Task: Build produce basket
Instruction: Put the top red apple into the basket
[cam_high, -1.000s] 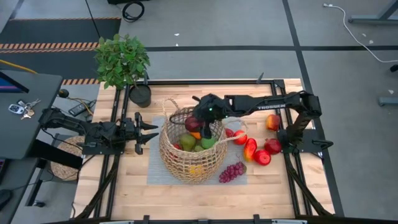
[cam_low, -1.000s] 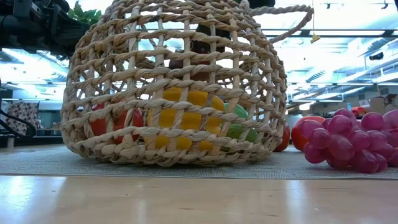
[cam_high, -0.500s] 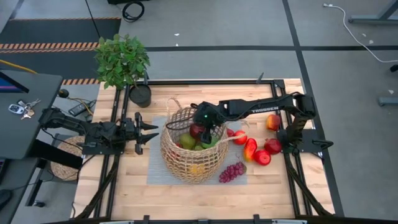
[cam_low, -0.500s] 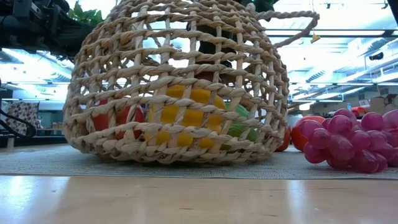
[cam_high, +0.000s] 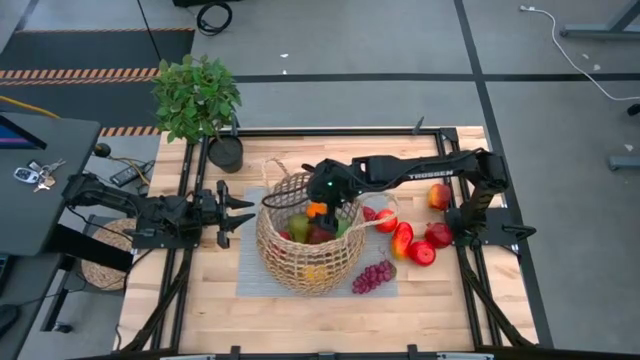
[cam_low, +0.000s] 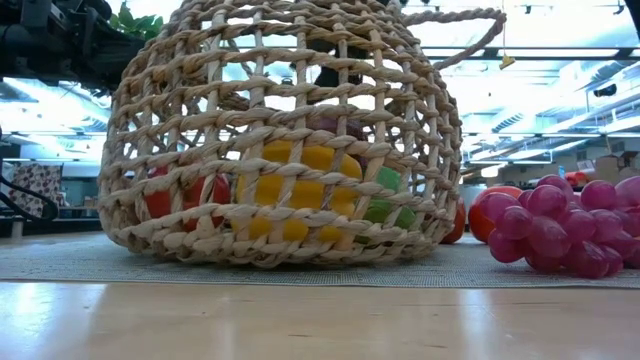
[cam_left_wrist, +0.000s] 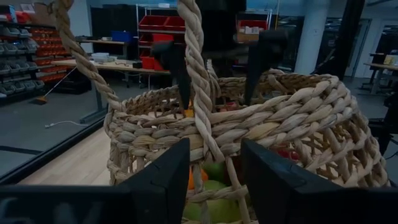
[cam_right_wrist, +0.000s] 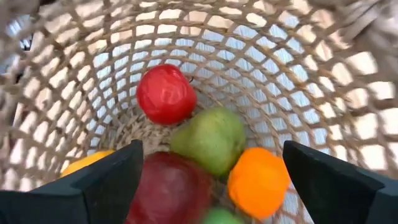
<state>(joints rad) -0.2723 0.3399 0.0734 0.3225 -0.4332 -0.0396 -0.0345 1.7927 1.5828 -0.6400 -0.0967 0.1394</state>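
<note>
Pale wooden worktop (cam_high: 200, 290) carries the basket (cam_high: 305, 262) at centre, fruit (cam_high: 318, 232) inside, more (cam_high: 415, 243) at three o'clock. Right gripper (cam_high: 330, 205) hangs over the rim, fingers (cam_right_wrist: 109, 180) wide, empty; left gripper (cam_high: 235, 212) waits at nine o'clock, fingers half-spread, empty. Apples look firm and smooth: grip their widest middle.

Basket (cam_high: 305, 255) at table centre with fruit inside, grapes (cam_high: 372, 275) at its 4 o'clock, apples (cam_high: 428, 236) at 3 o'clock, potted plant (cam_high: 198, 100) at 10 o'clock

overhead, table-level, two wrist views, basket (cam_high: 305, 245) shared
</note>
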